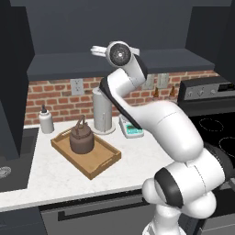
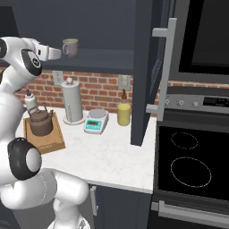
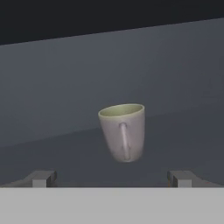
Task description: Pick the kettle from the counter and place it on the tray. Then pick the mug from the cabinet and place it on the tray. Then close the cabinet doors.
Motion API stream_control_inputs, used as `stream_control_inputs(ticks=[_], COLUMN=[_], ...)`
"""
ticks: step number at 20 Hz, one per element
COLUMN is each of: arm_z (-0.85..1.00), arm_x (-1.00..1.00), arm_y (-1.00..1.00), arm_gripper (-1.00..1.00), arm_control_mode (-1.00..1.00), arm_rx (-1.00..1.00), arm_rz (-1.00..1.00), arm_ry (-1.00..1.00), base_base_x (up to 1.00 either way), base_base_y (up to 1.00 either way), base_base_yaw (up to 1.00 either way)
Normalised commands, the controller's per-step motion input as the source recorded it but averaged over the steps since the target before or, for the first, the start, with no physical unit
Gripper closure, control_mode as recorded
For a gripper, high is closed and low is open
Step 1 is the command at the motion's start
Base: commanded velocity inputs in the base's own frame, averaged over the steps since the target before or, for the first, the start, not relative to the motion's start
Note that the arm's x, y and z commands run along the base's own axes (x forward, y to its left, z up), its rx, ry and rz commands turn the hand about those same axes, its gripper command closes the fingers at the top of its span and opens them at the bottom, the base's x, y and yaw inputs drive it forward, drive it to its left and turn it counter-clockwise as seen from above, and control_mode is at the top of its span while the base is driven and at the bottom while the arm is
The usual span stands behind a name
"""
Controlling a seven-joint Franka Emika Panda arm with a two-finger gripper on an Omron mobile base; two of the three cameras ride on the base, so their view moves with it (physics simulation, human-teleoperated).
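Standing upright on the cabinet [image 2: 112,60] shelf, the mug [image 3: 123,132] sits just ahead of the pincer [image 3: 112,178], centred between its spread, empty fingers, handle facing them, not touching.

I stand in a home kitchen: brick backsplash [image 2: 100,89] mid-frame, marbled countertop [image 2: 112,156] below it, black stovetop [image 2: 190,161] at lower right, oven panel [image 2: 197,102] above, dark wall cabinet [image 1: 114,32] on top.

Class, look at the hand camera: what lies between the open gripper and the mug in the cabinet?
Nothing. In the hand view the stretch from the gripper to the mug is bare dark shelf; the mug's handle faces the camera.
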Motion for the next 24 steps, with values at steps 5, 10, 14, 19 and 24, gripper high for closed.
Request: stream_control_inputs(ticks=[5, 10, 14, 19, 24], arm_z=[0.0, 0.0, 0.0, 0.0, 0.0], arm_x=[0.13, 0.15, 0.19, 0.23, 0.2], arm_y=[-0.13, -0.11, -0.04, 0.0, -0.02], arm_gripper=[-1.0, -1.0, -1.0, -1.0, -1.0], arm_control_mode=[-1.0, -1.0, -1.0, -1.0, -1.0], arm_rx=[0.0, 0.0, 0.0, 0.0, 0.0], arm_rz=[0.0, 0.0, 0.0, 0.01, 0.0], arm_ry=[0.0, 0.0, 0.0, 0.0, 0.0], base_base_x=[0.0, 0.0, 0.0, 0.0, 0.0], base_base_y=[0.0, 0.0, 0.0, 0.0, 0.0], base_base_yaw=[0.0, 0.0, 0.0, 0.0, 0.0])
